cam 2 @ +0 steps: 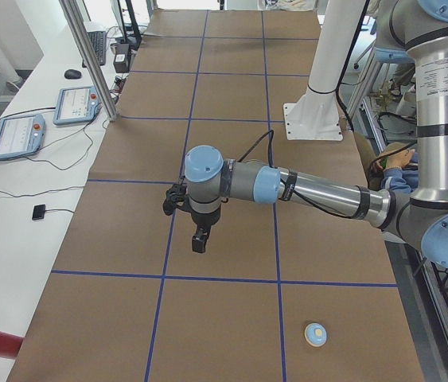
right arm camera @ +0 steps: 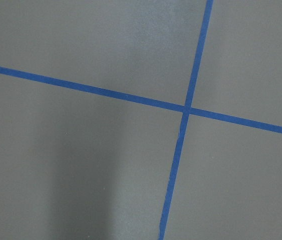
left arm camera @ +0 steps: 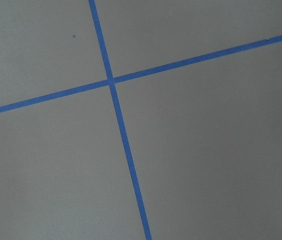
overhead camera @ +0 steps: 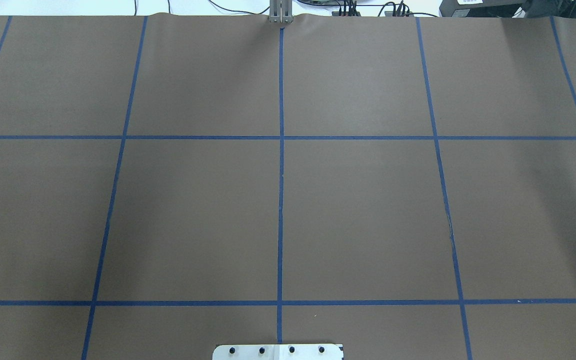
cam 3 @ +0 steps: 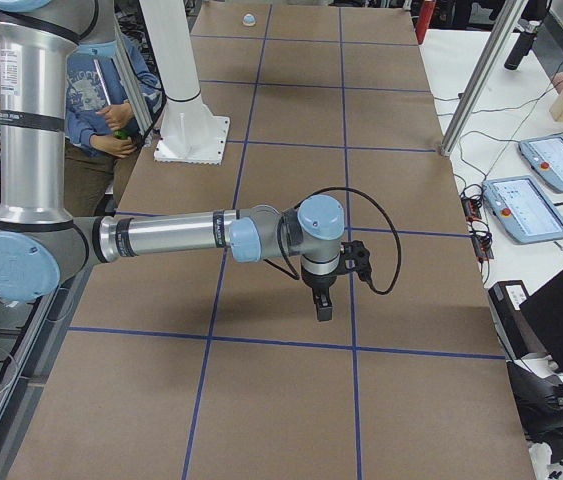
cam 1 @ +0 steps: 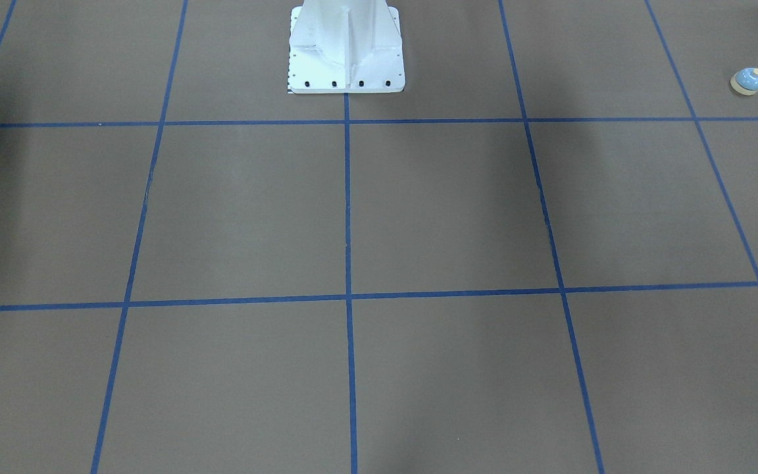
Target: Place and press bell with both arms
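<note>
The light-blue bell (cam 1: 747, 81) with its cream base stands on the brown table near the robot's left end. It also shows in the exterior left view (cam 2: 315, 334) and far off in the exterior right view (cam 3: 249, 19). My left gripper (cam 2: 199, 243) hangs pointing down above the table, about one grid square away from the bell. My right gripper (cam 3: 322, 308) hangs pointing down over the table's other end, far from the bell. Both show only in the side views, so I cannot tell whether they are open or shut. The wrist views show only blue tape crossings.
The white pedestal base (cam 1: 346, 52) stands at the robot's side of the table (overhead camera: 278, 351). Teach pendants (cam 2: 17, 135) lie on the white side bench beyond the table's far edge, beside a metal post (cam 2: 88, 56). A person (cam 3: 111, 110) stands behind the pedestal.
</note>
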